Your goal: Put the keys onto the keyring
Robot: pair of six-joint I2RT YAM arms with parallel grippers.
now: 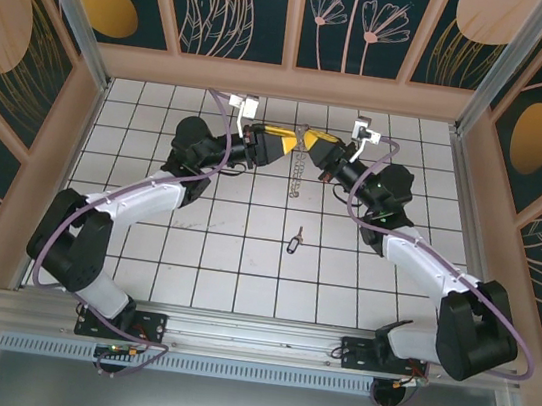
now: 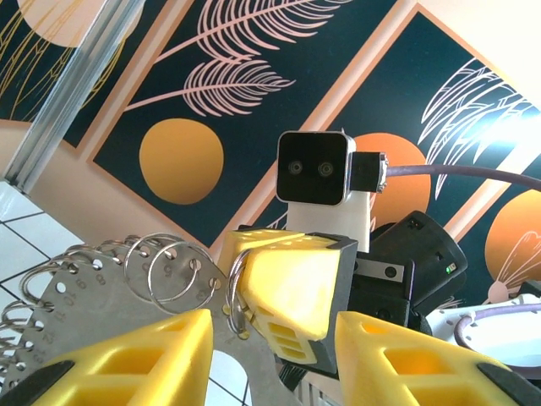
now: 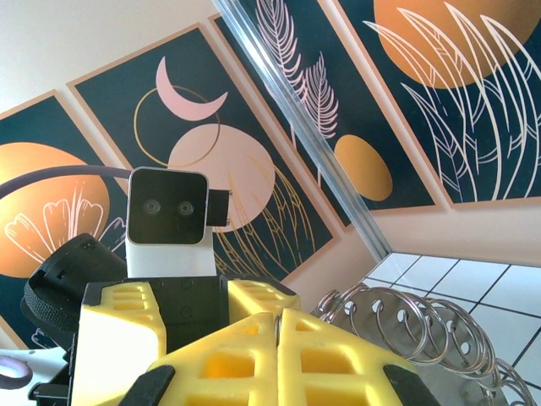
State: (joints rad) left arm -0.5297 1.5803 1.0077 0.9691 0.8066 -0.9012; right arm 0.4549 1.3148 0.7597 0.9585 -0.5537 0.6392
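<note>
**Holding the keyring up between two grippers, key alone on the tiles**

Seen from above, the white tiled table (image 1: 141, 266) fills the middle. The left arm (image 1: 140, 200) reaches in from 7 o'clock and the right arm (image 1: 424, 260) from 5 o'clock. Their yellow fingers almost meet near 12 o'clock.

The right gripper (image 1: 311, 148) is closed. Its wrist camera shows its two fingers pressed together, and the left wrist camera shows a wire loop of the keyring (image 1: 299, 172) pinched in its tip.

The left gripper (image 2: 270, 364) stands partly open. Its fingers are apart with the flat grey plate of the keyring running up between them (whether either finger touches the plate is hard to judge from this angle).

The keyring hangs between the two grippers. It trails like a chain towards 6 o'clock, and wire rings (image 3: 406, 326) fan along its edge.

The key (image 1: 295, 242) lies by itself on the tiles near the centre. It is at 6 o'clock from the hanging keyring and well apart from both grippers.
</note>
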